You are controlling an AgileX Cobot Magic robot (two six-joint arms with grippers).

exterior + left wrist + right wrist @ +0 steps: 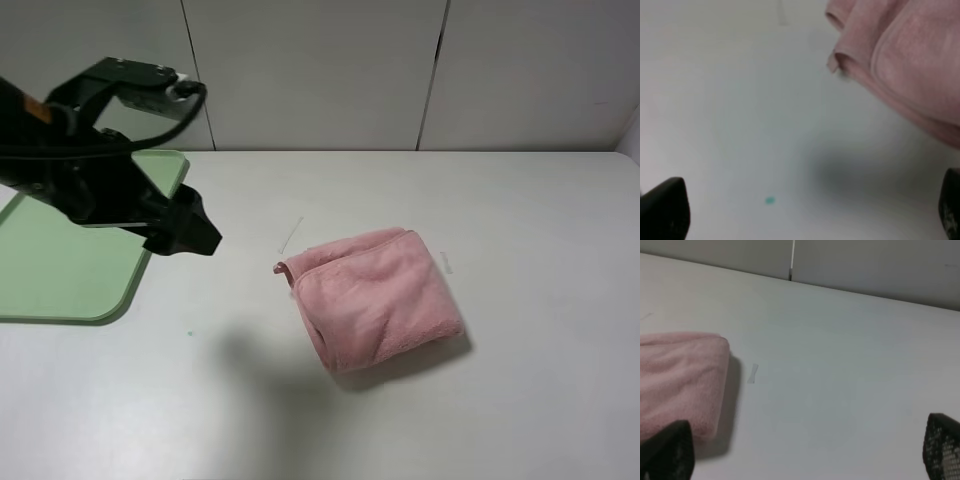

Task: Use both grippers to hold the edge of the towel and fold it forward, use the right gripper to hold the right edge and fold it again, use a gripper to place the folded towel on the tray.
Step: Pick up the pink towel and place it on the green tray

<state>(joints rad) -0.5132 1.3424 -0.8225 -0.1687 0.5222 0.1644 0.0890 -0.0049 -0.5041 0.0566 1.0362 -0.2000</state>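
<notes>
Setting: we log this as a robot test bench in a lab-type room. Evidence, as we count it: bare pale-grey table (540, 400); far wall of plain grey panels (320, 70) with dark vertical seams; black cabled robot arm (80, 190) over the left side; small tape scraps (291, 236) and a green dot (189, 333) on the tabletop; staged props, pink towel (375, 295) and green tray (60, 270).

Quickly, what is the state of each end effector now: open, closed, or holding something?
Left end effector: open, holding nothing.
Right end effector: open, holding nothing.
</notes>
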